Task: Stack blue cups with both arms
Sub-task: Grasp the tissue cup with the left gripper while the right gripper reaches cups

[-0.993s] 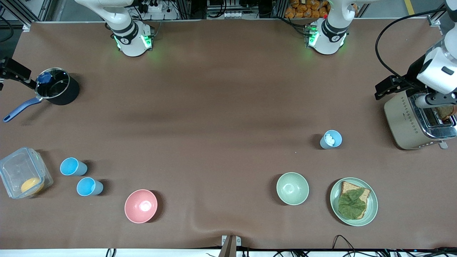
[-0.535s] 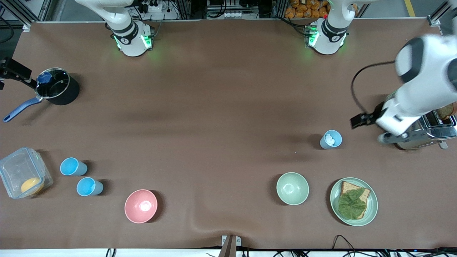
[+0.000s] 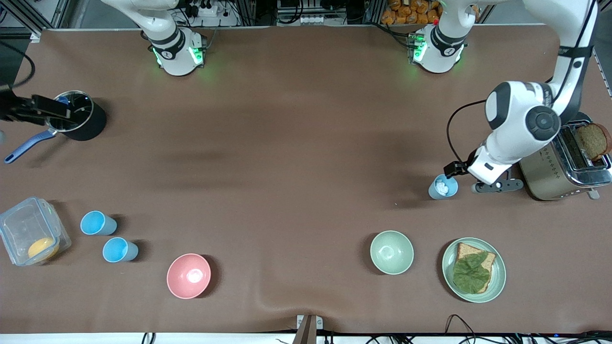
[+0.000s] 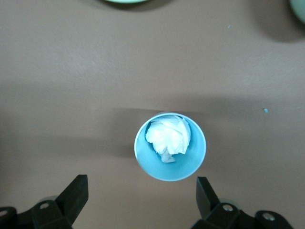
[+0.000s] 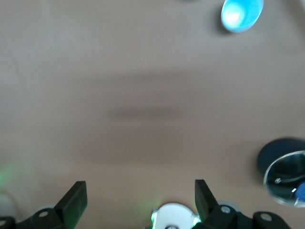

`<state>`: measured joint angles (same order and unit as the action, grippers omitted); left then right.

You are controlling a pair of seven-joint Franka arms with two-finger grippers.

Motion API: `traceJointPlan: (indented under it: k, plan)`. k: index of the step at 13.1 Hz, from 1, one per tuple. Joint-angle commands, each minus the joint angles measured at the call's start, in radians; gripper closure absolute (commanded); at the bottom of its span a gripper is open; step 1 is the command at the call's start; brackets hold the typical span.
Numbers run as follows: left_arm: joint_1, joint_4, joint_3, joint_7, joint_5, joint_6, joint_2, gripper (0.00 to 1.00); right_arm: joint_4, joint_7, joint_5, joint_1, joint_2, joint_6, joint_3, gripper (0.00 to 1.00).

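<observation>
Blue cups, three on the tabletop. Two bright sky-blue cups (image 3: 98,223) (image 3: 119,250) stand upright, empty and close together toward the right arm's end, between a clear lidded container (image 3: 29,237) and a pink bowl (image 3: 188,275). A duller grey-blue cup (image 3: 442,186), stuffed with crumpled white paper (image 4: 167,137), stands alone toward the left arm's end.

Left claw (image 4: 142,200): fingers wide apart, still well above the grey-blue cup and off to one side, not yet straddling its rim, judged a line-up for a grasp by the sides. The paper filling would likely block another cup from nesting inside, so this one looks better suited as the upper cup, or needs emptying first.

Right claw (image 5: 138,200): fingers apart, holding nothing, over bare tabletop near the black saucepan (image 3: 77,121); one bright cup shows at the edge of its wrist view, well apart. Judged not yet engaged with the pair.

Surroundings: pale green bowl (image 3: 391,252) and a green plate (image 3: 497,282) bearing bread and a leaf lie nearer the front camera than the grey-blue cup; a toaster (image 3: 559,167) with a slice standing in it sits just beside the left arm's wrist, the closest obstacle. Stacking not yet begun; the cups at the two ends lie well apart.
</observation>
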<state>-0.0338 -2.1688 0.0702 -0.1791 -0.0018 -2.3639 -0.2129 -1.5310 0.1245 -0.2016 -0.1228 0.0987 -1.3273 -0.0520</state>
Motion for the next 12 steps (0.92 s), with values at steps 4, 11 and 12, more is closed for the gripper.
traceJointPlan:
  k: [4, 11, 12]
  plan:
    - [0.022, -0.002, 0.003, 0.024, 0.008, -0.080, -0.075, 0.08, -0.020, 0.089, 0.001, -0.032, 0.146, -0.042, 0.007, 0.00]
    - [0.023, 0.024, 0.005, 0.036, 0.008, -0.089, -0.115, 1.00, -0.078, 0.164, 0.177, 0.051, 0.342, -0.524, 0.007, 0.00]
    - [0.023, 0.035, 0.005, 0.049, 0.008, -0.089, -0.121, 1.00, -0.075, 0.168, 0.204, 0.060, 0.346, -0.527, 0.007, 0.00]
